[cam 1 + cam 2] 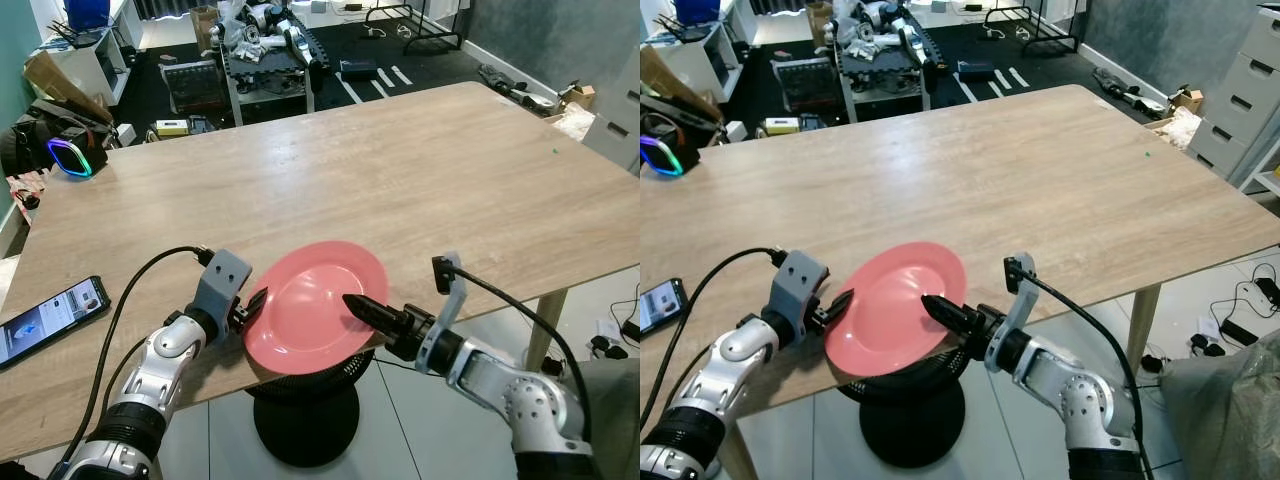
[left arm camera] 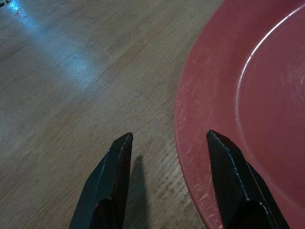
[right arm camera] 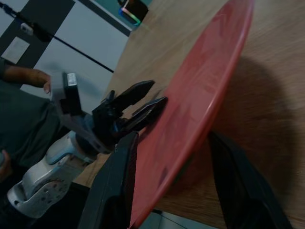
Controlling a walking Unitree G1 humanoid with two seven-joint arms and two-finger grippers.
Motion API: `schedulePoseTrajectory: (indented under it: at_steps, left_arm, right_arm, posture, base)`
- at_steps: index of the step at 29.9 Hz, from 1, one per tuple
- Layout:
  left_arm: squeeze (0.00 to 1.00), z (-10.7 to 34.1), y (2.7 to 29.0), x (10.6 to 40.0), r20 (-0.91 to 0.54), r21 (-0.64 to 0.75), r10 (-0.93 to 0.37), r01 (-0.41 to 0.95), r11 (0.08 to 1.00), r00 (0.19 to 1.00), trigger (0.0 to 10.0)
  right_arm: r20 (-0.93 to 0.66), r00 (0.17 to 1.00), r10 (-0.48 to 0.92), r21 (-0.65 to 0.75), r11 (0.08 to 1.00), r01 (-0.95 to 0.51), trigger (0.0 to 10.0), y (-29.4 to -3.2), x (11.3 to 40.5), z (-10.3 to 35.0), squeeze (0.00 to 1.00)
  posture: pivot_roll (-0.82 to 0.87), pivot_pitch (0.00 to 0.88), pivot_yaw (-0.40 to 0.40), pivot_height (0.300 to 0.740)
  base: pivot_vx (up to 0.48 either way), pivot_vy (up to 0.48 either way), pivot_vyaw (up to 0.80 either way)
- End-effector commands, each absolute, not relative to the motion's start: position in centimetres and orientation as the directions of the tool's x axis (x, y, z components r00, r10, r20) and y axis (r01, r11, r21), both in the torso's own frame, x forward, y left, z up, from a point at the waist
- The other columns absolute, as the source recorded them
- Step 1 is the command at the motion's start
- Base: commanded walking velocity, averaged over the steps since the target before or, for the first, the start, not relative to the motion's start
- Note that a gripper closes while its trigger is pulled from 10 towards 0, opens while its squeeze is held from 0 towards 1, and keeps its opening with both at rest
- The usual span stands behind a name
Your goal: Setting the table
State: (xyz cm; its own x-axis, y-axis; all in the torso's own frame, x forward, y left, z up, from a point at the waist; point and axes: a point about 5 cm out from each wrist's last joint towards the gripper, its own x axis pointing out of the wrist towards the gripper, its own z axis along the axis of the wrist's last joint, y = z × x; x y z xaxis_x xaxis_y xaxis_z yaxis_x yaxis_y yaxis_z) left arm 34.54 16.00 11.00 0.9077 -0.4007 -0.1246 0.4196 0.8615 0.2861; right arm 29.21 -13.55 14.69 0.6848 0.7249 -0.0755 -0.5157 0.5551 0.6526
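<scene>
At the near edge of the pale wooden table (image 1: 420, 170), a round pink plastic plate (image 1: 312, 310) is between the right gripper's open fingers. The left gripper (image 1: 254, 304) is held spread at the plate's rim.

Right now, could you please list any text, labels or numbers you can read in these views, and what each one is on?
No text is readable.
Phone on the table: its screen shows content too small and blurred to read.
Pink plate: no markings.
Boxes on the floor: labels too small to read.
</scene>
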Motion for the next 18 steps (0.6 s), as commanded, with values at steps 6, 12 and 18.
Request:
schedulePoseTrajectory:
  at_steps: [6, 12, 18]
  left_arm:
    - [0.00, 9.5, 16.3, 34.1, -0.195, 0.281, -0.386, 0.428, 0.859, 0.902, 10.0]
    - [0.00, 9.6, 16.4, 34.3, -0.192, 0.287, -0.382, 0.424, 0.859, 0.904, 10.0]
    - [0.00, 10.6, 16.4, 34.7, -0.137, 0.291, -0.362, 0.387, 0.875, 0.922, 10.0]
  right_arm:
    - [-0.113, 0.646, 0.755, 0.658, 0.544, -0.521, 0.0, -12.4, 28.4, 13.8, 0.00]
    - [-0.128, 0.620, 0.774, 0.659, 0.533, -0.530, 0.0, -12.0, 28.0, 13.4, 0.00]
    - [-0.121, 0.636, 0.762, 0.660, 0.540, -0.522, 0.0, -12.0, 28.3, 13.5, 0.00]
  posture:
    - [-0.09, 0.070, 0.121, 0.740]
    - [-0.09, 0.069, 0.120, 0.740]
    - [-0.09, 0.069, 0.119, 0.740]
  base:
    - [0.000, 0.000, 0.00]
    - [0.000, 0.000, 0.00]
    - [0.000, 0.000, 0.00]
